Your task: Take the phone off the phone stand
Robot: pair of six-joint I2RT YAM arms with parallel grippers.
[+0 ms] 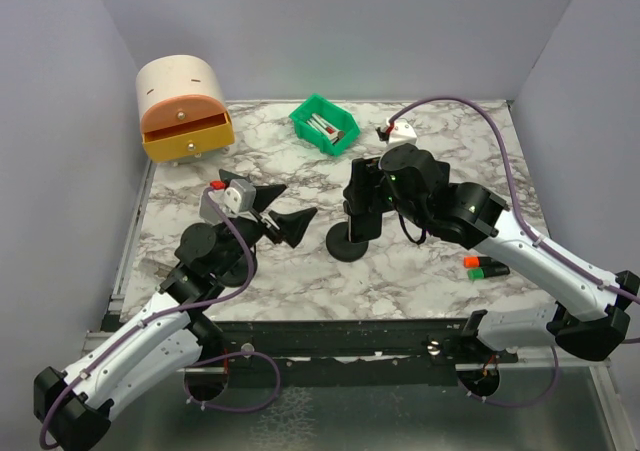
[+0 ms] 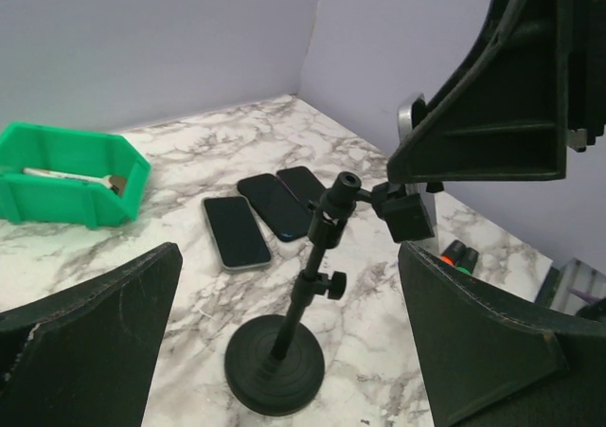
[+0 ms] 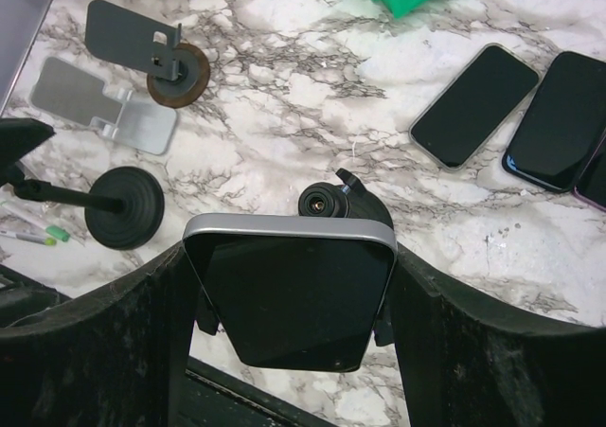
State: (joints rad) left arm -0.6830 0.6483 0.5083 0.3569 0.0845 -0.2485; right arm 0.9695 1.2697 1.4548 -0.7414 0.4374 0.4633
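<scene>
The phone [image 3: 289, 299], dark-screened with a silver edge, sits in the clamp of the black phone stand [image 1: 347, 244], which has a round base [image 2: 275, 361] and a thin pole. My right gripper [image 3: 289, 285] reaches over the stand's top, with both fingers [image 3: 473, 342] pressed against the phone's long sides. In the top view the phone [image 1: 362, 196] is mostly hidden by that gripper [image 1: 372, 193]. My left gripper [image 1: 280, 211] hovers left of the stand, open and holding nothing; in its own view the stand's pole rises between the spread fingers [image 2: 85, 342].
Three spare phones [image 2: 237, 230] lie flat behind the stand. A green bin [image 1: 324, 124] and a wooden drawer box [image 1: 184, 107] stand at the back. Orange and green markers [image 1: 486, 267] lie right of the stand. Other small stands [image 3: 123, 204] sit nearby.
</scene>
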